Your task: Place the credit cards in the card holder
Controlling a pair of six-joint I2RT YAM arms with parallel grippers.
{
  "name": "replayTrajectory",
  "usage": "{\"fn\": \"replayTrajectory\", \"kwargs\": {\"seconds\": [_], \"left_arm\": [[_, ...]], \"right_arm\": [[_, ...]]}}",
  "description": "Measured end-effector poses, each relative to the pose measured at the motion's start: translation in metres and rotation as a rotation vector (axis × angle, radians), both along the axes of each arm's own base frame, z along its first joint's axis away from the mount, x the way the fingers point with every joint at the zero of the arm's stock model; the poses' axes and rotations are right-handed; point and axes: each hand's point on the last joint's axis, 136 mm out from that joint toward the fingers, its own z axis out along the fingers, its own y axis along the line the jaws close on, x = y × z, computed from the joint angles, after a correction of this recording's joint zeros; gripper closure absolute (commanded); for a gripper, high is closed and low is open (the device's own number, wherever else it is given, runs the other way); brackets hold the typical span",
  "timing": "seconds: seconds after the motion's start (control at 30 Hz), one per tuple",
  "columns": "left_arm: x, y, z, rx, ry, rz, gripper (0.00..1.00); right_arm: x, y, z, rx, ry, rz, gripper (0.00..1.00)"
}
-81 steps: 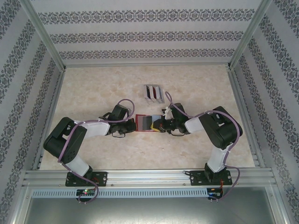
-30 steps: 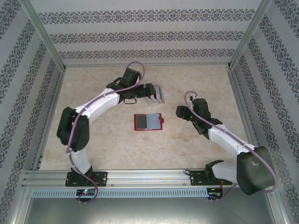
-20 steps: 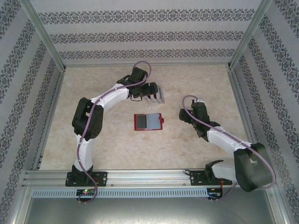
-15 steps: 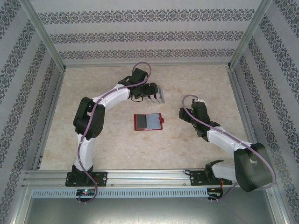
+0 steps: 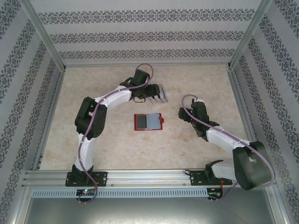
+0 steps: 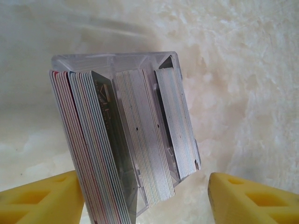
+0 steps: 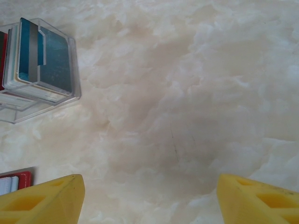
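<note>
**A:** What is the overhead camera showing?

**B:** The card holder [image 5: 148, 122] is lying open and flat on the table [image 5: 117, 149], between the two arms. The left gripper [image 5: 155, 93] is reaching over the clear stand [image 5: 161, 96] farther back. The right gripper [image 5: 182, 113] is hovering to the right of the holder, apart from it.

**A:** And the left wrist camera?

**B:** The credit cards [image 6: 100, 149] are standing on edge in the stand's slots, leaning to one side. The yellow fingers [image 6: 42, 200] are straddling the stand with the jaws parted. One finger is sitting right against the outermost cards, and the other is standing clear of the stand.

**A:** The right wrist?

**B:** Its jaws are gaping wide over bare table, gripping nothing. The stand is sitting at the upper left with a blue card facing out. A red corner of the card holder is peeking in at the lower left.
</note>
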Motion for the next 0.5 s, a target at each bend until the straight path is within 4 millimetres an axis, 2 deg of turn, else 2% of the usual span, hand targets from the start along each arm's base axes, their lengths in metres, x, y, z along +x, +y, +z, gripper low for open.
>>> {"fn": "replayTrajectory", "kwargs": {"seconds": [0.2, 0.37, 0.5], "left_arm": [[0.0, -0.002, 0.001, 0.009, -0.009, -0.004, 0.33], [-0.002, -0.007, 0.003, 0.004, -0.014, -0.016, 0.45], [-0.003, -0.011, 0.006, 0.009, -0.024, -0.023, 0.46]], "right_arm": [[-0.001, 0.002, -0.001, 0.008, 0.006, 0.01, 0.25], [-0.001, 0.004, -0.001, 0.014, 0.009, 0.019, 0.25], [-0.001, 0.005, -0.002, 0.019, 0.011, 0.025, 0.25]]}}
